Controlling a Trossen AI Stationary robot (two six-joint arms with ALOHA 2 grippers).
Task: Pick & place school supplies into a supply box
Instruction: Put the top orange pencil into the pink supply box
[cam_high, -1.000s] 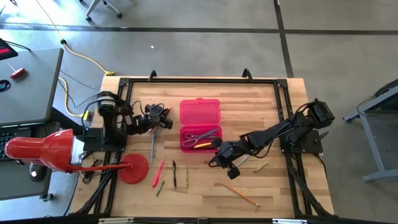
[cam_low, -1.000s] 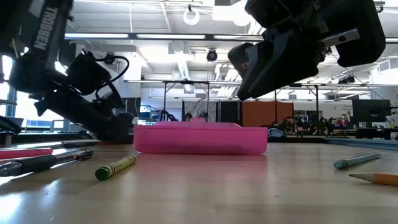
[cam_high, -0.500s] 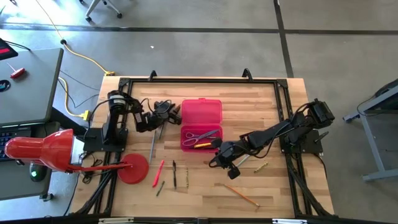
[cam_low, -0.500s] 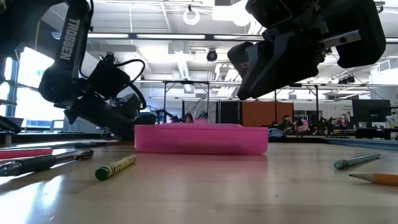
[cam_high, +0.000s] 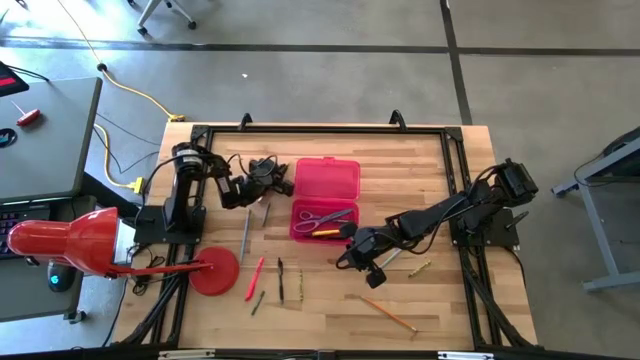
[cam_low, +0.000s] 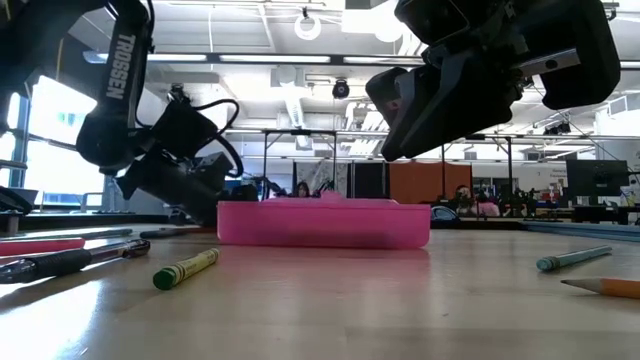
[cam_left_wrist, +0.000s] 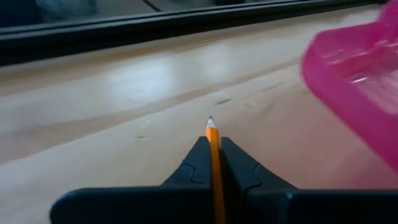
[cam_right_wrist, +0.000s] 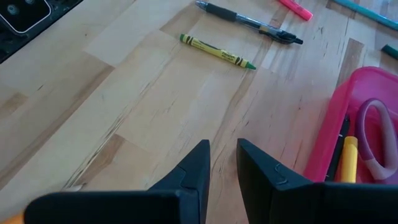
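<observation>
Left tool (cam_left_wrist: 214, 163) grips an orange pencil (cam_left_wrist: 214, 155) beside the pink box (cam_high: 326, 197), and it might, I think, bump the wall and slip.

A robotics lab or industrial workshop: a polished concrete floor (cam_high: 300, 90) surrounds the butcher-block surface (cam_high: 420, 170), with exposed ceiling ducts (cam_low: 290, 100) and strip lights (cam_low: 230, 58) overhead, and more workbenches (cam_low: 590, 225) in the open hall behind.

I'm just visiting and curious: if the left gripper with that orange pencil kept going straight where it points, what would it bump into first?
Probably the table top: the left gripper, shut on the orange pencil, points down and past the pink box, though depth is unclear.
</observation>
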